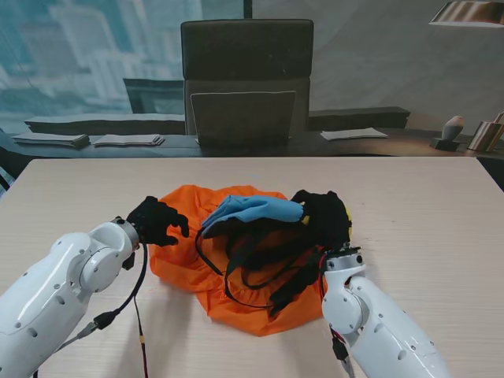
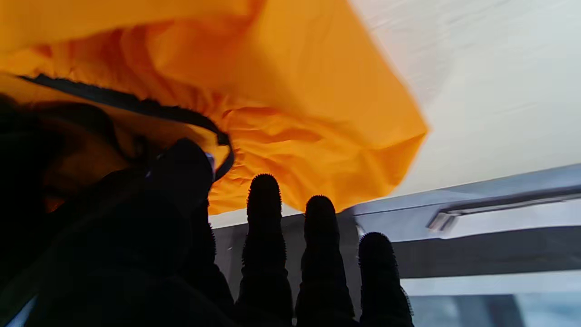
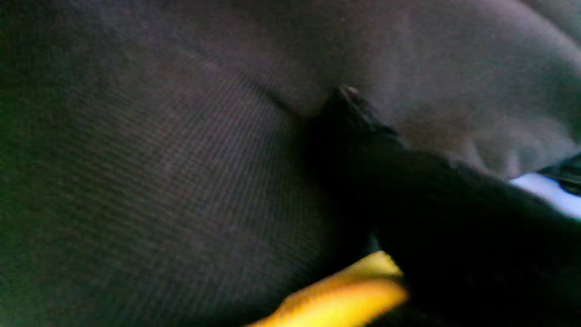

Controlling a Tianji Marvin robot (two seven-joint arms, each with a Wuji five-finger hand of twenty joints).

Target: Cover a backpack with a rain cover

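On the table, orange rain cover (image 1: pixel 236 303) under backpack (image 1: pixel 256 211); left robot hand (image 2: pixel 190 190) part open beside its edge, right robot hand (image 1: pixel 324 220) grip unclear

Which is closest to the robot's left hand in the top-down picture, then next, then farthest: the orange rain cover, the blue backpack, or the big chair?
From the left hand:
1. Orange rain cover: right beside the hand, on the table.
2. Blue backpack: farther to the right, lying on the cover.
3. Chair: far behind the table, farthest from me.
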